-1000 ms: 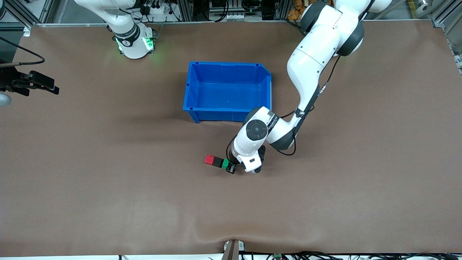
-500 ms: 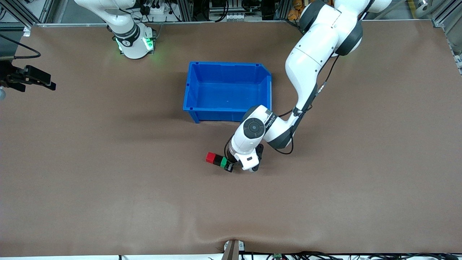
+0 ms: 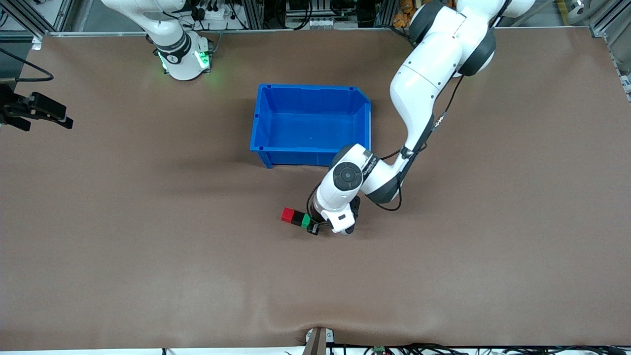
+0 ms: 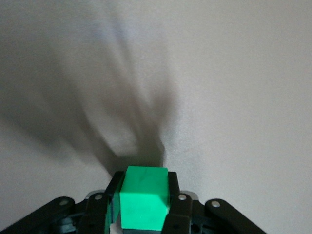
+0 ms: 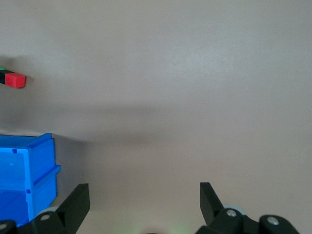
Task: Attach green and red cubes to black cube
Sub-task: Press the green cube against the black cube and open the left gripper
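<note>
The left claw [image 3: 312, 226] pinched the small matte green cube [image 3: 306, 221] against the black cube [image 3: 297, 219], red cube [image 3: 287, 215] already joined, on the brown tabletop [image 3: 148, 222] near the blue plastic bin [image 3: 309, 123]. I'd have pressed squarely before letting go. The right claw [image 5: 142, 204] waited, spread.

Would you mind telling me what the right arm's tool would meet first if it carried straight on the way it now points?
Probably only the bare table: the right tool, open, points across the brown surface. The red cube and blue bin sit off to one side of that line, though depth is uncertain.

Black cube [image 3: 297, 218] mostly hidden — left hand [image 3: 312, 225] too
</note>
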